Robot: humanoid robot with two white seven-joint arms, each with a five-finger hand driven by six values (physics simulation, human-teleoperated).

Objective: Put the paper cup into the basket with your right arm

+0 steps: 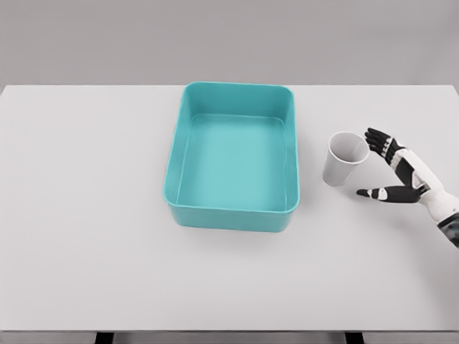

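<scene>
A white paper cup [343,158] stands upright on the table, just right of the teal basket [174,154]. My right hand [373,165] comes in from the right edge and sits beside the cup, fingers spread. The upper fingertips [374,136] are at the cup's rim on its right side, while the thumb [367,193] points left below and apart from the cup's base. The hand holds nothing. The basket is a rectangular tub with nothing inside it. My left arm does not show.
The white table [86,215] spreads wide around the basket. Its far edge runs along the top of the view and its near edge along the bottom.
</scene>
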